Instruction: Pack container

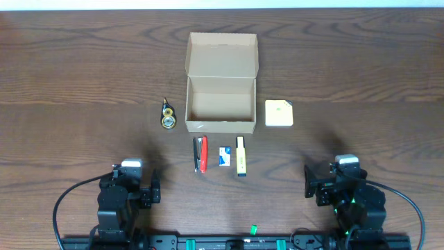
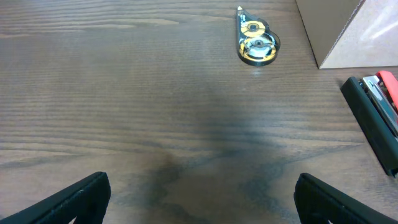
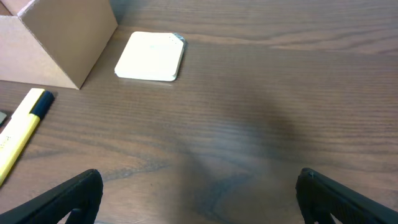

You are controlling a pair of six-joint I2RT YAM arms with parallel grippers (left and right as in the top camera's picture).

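Dark wood-grain surface runs across the whole view, and both of my arms sit at its near edge. The container (image 1: 220, 126), a tan cardboard box, stands upright near the middle of the far half. Its flap lid is folded back and away from me, so the inside is open to the overhead camera.

My left hand (image 1: 132, 182) hovers low over bare wood, well apart from the box. In its wrist view the two fingers (image 2: 78, 199) stand wide apart at the bottom corners of the frame. My right hand (image 1: 333, 182) is held the same way on the other side, fingers (image 3: 329, 199) spread apart above the wood.

To the left of the box, just beside its front corner, lies a correction tape dispenser (image 1: 168, 115) with yellow wheels. In front of the box three things lie in a short row. They are a red and black stapler (image 1: 200, 153), a small white and blue packet (image 1: 225, 155) whose print I cannot read, and a yellow highlighter (image 1: 240, 155) with a dark cap end. All three lie apart from the box wall. To the right of the box, near it but not touching, a pale yellow sticky-note pad (image 1: 279, 113) rests flat.
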